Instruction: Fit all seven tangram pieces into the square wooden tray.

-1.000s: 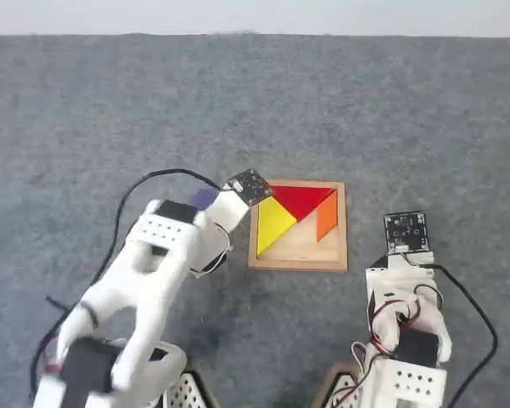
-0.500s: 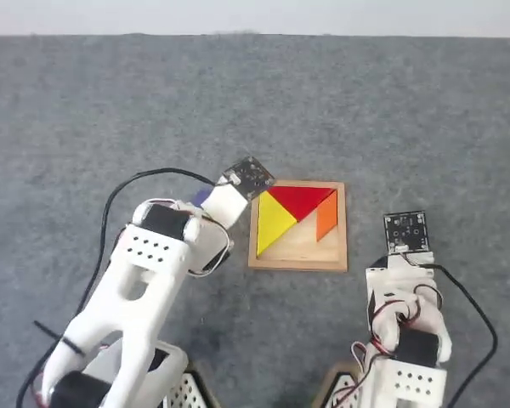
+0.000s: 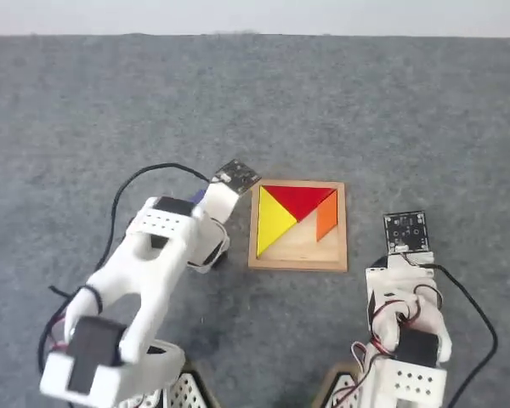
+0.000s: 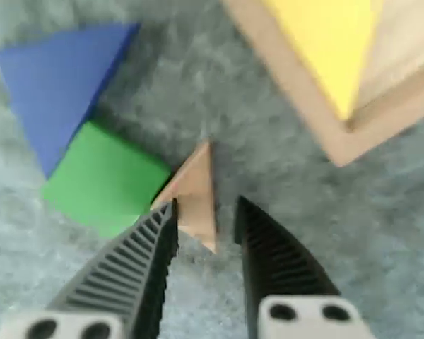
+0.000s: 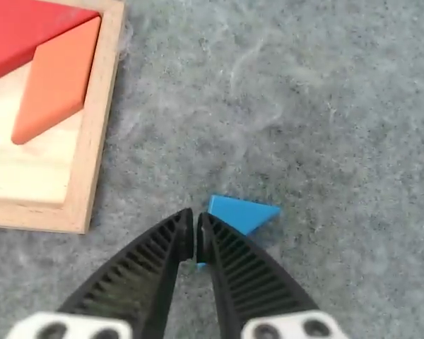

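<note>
The square wooden tray [image 3: 297,264] holds a yellow triangle [image 3: 274,223], a red triangle [image 3: 299,199] and an orange parallelogram [image 3: 326,219]. My left gripper [image 4: 205,212] is open just off the tray's left side, its fingers either side of a small tan triangle [image 4: 198,187] on the carpet. A green square [image 4: 102,176] and a dark blue triangle [image 4: 56,78] lie beside it. My right gripper [image 5: 196,219] is shut and empty to the right of the tray [image 5: 92,141]. Its tips are at the edge of a light blue triangle [image 5: 244,212].
Grey carpet [image 3: 255,102] covers the table, with open room beyond the tray. The left arm's body [image 3: 144,272] and its black cable [image 3: 127,200] sit at the front left. The right arm's base [image 3: 404,340] stands at the front right.
The left arm's wrist has swung a little left and away from the tray's corner. The right arm has not moved.
</note>
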Available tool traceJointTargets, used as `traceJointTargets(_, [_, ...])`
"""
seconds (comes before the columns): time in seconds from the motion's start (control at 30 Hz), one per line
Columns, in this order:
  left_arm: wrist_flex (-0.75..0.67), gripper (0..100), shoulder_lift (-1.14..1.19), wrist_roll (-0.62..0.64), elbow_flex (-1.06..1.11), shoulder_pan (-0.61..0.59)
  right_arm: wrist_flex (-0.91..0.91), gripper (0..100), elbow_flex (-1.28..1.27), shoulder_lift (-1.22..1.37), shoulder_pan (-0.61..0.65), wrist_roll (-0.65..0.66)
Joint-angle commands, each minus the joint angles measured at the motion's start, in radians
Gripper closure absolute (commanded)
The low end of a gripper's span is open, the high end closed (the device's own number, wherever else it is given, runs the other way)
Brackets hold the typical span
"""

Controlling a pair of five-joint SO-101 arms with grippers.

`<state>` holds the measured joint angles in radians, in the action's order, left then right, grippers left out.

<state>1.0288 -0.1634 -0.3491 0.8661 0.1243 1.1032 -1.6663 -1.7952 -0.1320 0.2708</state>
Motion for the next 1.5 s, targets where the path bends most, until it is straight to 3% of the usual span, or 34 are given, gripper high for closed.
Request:
traceJointTargets(0.0, [-0.038, 85, 0.078, -0.063, -0.038, -0.054, 0.001, 97.8, -0.017, -0.016, -0.012, 0.014])
traceJointTargets(0.33, [-0.066, 85, 0.137, -0.071, -0.087, -0.064, 0.001, 97.8, -0.017, -0.016, -0.012, 0.014])
traceJointTargets(0.53, [-0.064, 99, 0.127, -0.109, -0.085, -0.048, 0.001, 97.8, -0.017, -0.016, -0.012, 0.037])
traceJointTargets(0.8, [-0.063, 99, 0.126, -0.103, -0.117, -0.012, 0.001, 97.8, -0.017, -0.016, -0.012, 0.060])
traceJointTargets(1.0, [0.080, 99, 0.124, -0.104, -0.214, -0.008, 0.001, 97.8, -0.017, -0.016, -0.012, 0.061])
traceJointTargets(1.13, [0.272, 98, 0.124, -0.103, -0.355, -0.015, 0.001, 97.8, -0.017, -0.016, -0.012, 0.061])
traceJointTargets(1.23, [0.373, 90, 0.124, -0.103, -0.444, -0.017, 0.001, 97.8, -0.017, -0.016, -0.012, 0.061])
traceJointTargets(1.37, [0.354, 80, 0.135, -0.087, -0.473, -0.005, 0.001, 97.8, -0.017, -0.016, -0.012, 0.061])
traceJointTargets(1.47, [0.279, 80, 0.138, 0.034, -0.441, 0.008, 0.001, 97.8, -0.017, -0.016, -0.012, 0.061])
